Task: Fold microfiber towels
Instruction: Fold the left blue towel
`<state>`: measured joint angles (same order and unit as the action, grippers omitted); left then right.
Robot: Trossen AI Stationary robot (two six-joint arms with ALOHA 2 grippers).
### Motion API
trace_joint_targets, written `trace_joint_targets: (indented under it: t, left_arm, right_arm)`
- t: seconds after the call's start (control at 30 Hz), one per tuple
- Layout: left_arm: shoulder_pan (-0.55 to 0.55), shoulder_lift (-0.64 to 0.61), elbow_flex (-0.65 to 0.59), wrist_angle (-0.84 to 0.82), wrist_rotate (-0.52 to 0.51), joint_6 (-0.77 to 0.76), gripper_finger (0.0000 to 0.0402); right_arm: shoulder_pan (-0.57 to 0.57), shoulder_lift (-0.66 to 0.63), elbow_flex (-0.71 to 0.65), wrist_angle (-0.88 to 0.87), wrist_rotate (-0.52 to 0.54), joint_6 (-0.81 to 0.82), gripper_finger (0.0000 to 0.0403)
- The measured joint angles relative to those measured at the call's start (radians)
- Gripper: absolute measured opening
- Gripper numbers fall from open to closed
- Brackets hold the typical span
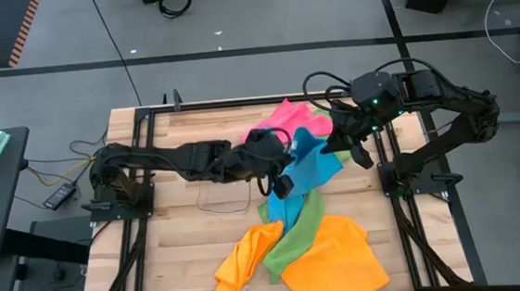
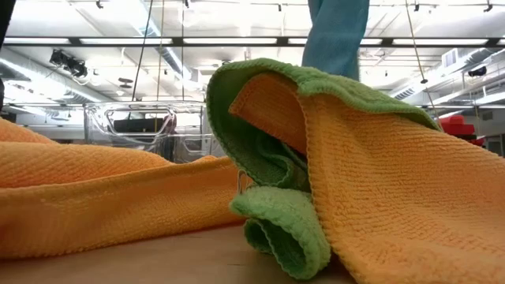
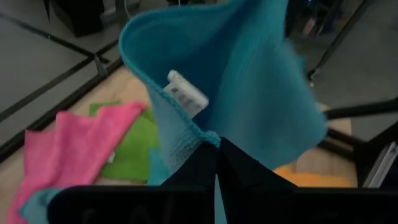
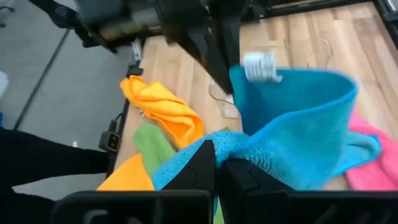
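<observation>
Grippers both clamped on the blue towel (image 1: 310, 165). Left gripper (image 1: 280, 183) pinched one edge just by the white tag (image 3: 187, 93); right gripper (image 1: 361, 156) held another edge, so the cloth hung slack between them above the table (image 1: 185, 254). Under and just past the left gripper lay the green towel (image 1: 302, 230) and two orange towels (image 1: 339, 265), overlapping in a heap at the near edge. Pink towel (image 1: 290, 115) sat beyond both grippers, partly under the blue one. Clear tray (image 1: 225, 198) sat on the boards beside the left gripper.

Judgement: light, limp, grippy pile fabric; wouldn't hold shape, sagged wherever unsupported. Hem corners looked like the right hold, not mid-edge, or the fold goes crooked. Tag marked one hem, handy reference.

Room: bare wood was mostly on the left gripper's outer side; everything else was cluttered with cloth. Frame rails ran close to the right gripper. Dragging blue low would likely snag the green one.
</observation>
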<state>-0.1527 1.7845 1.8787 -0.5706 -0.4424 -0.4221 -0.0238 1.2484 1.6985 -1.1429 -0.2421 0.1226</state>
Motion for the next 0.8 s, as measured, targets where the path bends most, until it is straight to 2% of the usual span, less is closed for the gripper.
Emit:
trace_joint_targets:
  t: [0.23,0.4,0.63,0.8]
  left_arm:
    - [0.018,0.000,0.102,0.000,-0.001,0.076,0.0007]
    - [0.044,0.001,0.158,-0.002,0.020,0.096,0.0020]
    - [0.074,0.001,0.208,-0.001,0.051,0.153,0.0007]
    - [0.102,0.001,0.231,0.002,0.065,0.180,0.0022]
  right_arm:
    - [-0.003,0.001,0.041,-0.056,0.007,-0.012,0.0012]
    - [-0.027,-0.001,0.084,-0.100,0.009,-0.014,0.0012]
    - [-0.087,0.000,0.155,-0.150,0.010,-0.060,0.0012]
    - [-0.139,0.000,0.195,-0.178,0.010,-0.101,0.0012]
